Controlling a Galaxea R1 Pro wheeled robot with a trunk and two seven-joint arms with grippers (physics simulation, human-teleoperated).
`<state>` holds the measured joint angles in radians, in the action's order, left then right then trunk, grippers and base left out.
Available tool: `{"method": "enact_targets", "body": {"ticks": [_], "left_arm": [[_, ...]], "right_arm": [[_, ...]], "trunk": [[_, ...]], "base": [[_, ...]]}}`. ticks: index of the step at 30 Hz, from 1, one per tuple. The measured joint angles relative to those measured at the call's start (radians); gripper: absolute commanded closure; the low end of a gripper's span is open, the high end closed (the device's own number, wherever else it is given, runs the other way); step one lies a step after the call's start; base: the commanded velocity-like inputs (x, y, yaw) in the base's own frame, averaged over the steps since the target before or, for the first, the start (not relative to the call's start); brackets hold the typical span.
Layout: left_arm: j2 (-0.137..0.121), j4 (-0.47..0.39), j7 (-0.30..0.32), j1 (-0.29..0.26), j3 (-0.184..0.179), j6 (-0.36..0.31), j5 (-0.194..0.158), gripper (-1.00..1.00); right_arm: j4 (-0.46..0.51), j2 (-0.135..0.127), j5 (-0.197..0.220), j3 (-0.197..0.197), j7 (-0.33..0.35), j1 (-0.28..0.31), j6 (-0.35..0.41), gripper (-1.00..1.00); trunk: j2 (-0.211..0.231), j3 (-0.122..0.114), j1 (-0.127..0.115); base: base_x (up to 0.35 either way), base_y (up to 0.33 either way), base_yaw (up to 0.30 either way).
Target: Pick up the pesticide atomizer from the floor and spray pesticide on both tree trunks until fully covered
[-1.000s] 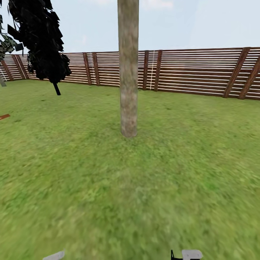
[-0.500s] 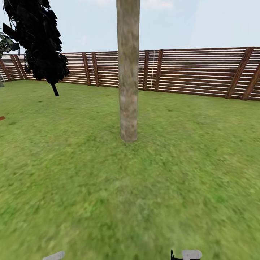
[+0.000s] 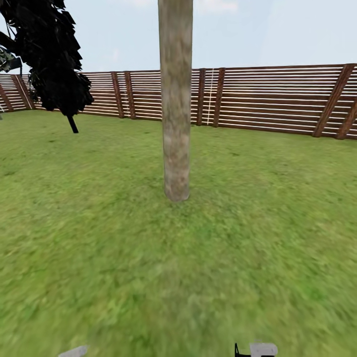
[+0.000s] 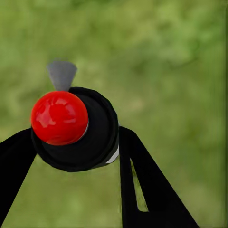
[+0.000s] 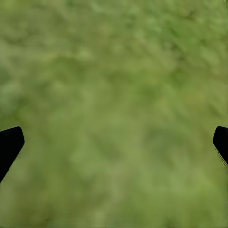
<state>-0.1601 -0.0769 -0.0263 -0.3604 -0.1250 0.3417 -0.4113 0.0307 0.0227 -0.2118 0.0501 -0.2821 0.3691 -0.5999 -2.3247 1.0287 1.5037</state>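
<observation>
Your tree trunk [image 3: 176, 99] stands at frame center, its top cut off. Your left gripper [image 4: 76, 142] clamps the atomizer [image 4: 76, 128], its body visible behind the red cap. Your right gripper [image 5: 114, 142] is spread wide over grass [image 5: 114, 95].

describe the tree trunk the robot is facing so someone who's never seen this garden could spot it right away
Start from the slatted brown fence along the back of the lawn. In front of it, mid-view, one thick bare tree trunk rises straight from the grass past the top of the head view. It is smooth and mottled grey-tan, unlike the thin-stemmed, dark-leaved tree farther back on the left.
</observation>
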Motion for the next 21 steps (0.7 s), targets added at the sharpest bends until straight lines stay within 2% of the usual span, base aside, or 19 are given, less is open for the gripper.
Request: {"method": "enact_targets", "body": {"ticks": [6,11,21], "left_arm": [[-0.004,0.0,0.0,0.0,0.002,0.0,-0.001,1.0],[-0.019,-0.001,0.0,0.001,0.004,0.0,-0.003,1.0],[-0.014,-0.005,0.01,0.005,0.001,0.002,-0.003,1.0]], "right_arm": [[0.0,0.001,0.003,0.0,-0.002,0.0,-0.001,-1.0],[0.001,0.002,0.002,0.0,-0.002,0.0,-0.004,-1.0],[-0.001,-0.001,-0.001,0.0,-0.002,0.0,-0.004,-1.0]], "trunk": [[0.0,0.0,0.0],[0.0,0.0,0.0],[0.0,0.0,0.0]], "base": [[0.339,0.0,0.0],[0.339,0.0,0.0],[0.339,0.0,0.0]]}}
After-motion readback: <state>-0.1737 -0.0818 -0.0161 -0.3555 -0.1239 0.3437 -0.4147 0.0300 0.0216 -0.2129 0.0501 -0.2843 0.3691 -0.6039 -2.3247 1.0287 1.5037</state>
